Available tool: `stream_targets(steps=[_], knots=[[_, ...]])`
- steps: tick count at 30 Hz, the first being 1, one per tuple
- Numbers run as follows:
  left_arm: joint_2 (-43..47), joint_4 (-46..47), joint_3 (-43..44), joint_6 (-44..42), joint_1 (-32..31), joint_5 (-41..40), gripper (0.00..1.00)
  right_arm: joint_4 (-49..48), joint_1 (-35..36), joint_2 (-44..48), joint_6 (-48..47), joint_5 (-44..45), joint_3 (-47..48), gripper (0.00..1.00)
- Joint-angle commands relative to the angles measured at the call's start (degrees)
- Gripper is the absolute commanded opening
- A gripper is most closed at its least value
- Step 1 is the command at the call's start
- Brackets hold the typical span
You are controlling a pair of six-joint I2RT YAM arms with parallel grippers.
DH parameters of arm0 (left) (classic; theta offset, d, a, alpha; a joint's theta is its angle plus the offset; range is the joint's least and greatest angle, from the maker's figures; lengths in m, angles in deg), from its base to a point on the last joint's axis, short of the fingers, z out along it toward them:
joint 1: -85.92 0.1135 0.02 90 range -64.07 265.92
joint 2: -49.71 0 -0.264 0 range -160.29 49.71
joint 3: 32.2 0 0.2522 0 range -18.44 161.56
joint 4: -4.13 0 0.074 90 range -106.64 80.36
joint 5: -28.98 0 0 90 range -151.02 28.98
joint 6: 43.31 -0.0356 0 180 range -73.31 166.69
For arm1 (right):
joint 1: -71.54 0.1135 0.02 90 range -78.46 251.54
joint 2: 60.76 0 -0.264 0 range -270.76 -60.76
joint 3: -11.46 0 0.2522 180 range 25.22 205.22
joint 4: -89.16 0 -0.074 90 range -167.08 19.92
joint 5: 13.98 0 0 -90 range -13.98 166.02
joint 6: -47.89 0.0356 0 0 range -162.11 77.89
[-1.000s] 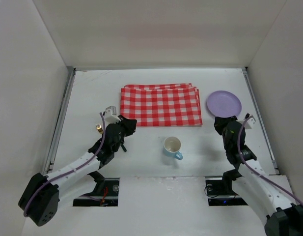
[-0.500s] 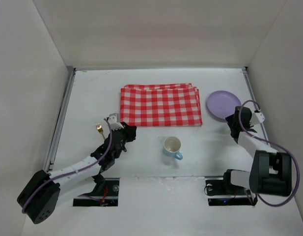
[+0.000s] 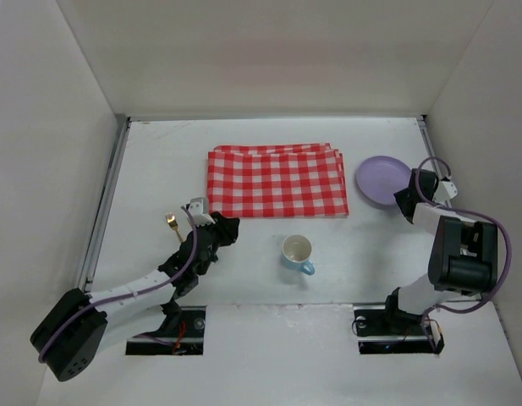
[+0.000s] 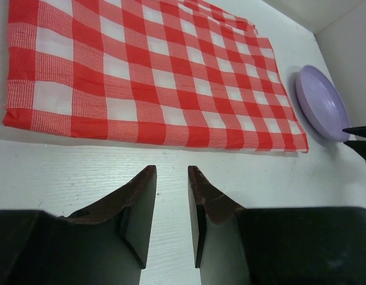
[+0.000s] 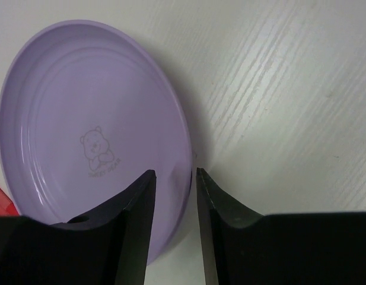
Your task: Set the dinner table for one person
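Scene: the dinner table (image 3: 151, 161), white and rail-edged, bears a folded checkered cloth (image 3: 277, 181) at its far middle
Right gripper (image 5: 174, 178): just right of the cloth, at the purple plate (image 5: 94, 130); fingers parted astride the near rim, one over the well, one outside; whether they touch it I cannot tell; seemingly lined up to lift the plate by its edge
Left gripper (image 4: 171, 181): off the cloth's near-left corner; fingers released, nothing between them, bare tabletop directly beneath
Fork (image 3: 171, 221): gold, lying free left of that corner
Cup (image 3: 297, 251): blue, standing on the cloth's near side, untouched
Progress: judged barely begun; nothing laid on the cloth
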State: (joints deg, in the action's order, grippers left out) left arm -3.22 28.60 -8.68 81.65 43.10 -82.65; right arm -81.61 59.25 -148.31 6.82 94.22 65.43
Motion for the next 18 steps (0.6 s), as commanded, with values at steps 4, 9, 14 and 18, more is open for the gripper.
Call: stream_targets(steps=[4, 9, 14, 18], knots=[[-0.7, 5.0, -1.1, 0.9, 1.3, -0.7, 0.33, -1.2, -1.5, -1.0, -1.3, -2.9, 3.3, 0.36], [1.2, 4.5, -1.9, 2.0, 3.2, -1.6, 0.37, 0.8, -1.4, -1.5, -3.1, -3.3, 4.8, 0.18], [4.0, 3.4, -3.3, 3.3, 6.3, -1.2, 0.39, -0.5, -2.0, 0.5, -1.6, -4.8, 2.8, 0.02], [5.9, 1.9, -3.8, 4.5, 7.9, -1.8, 0.45, -4.6, -1.7, 8.7, -0.1, -4.9, -0.8, 0.0]])
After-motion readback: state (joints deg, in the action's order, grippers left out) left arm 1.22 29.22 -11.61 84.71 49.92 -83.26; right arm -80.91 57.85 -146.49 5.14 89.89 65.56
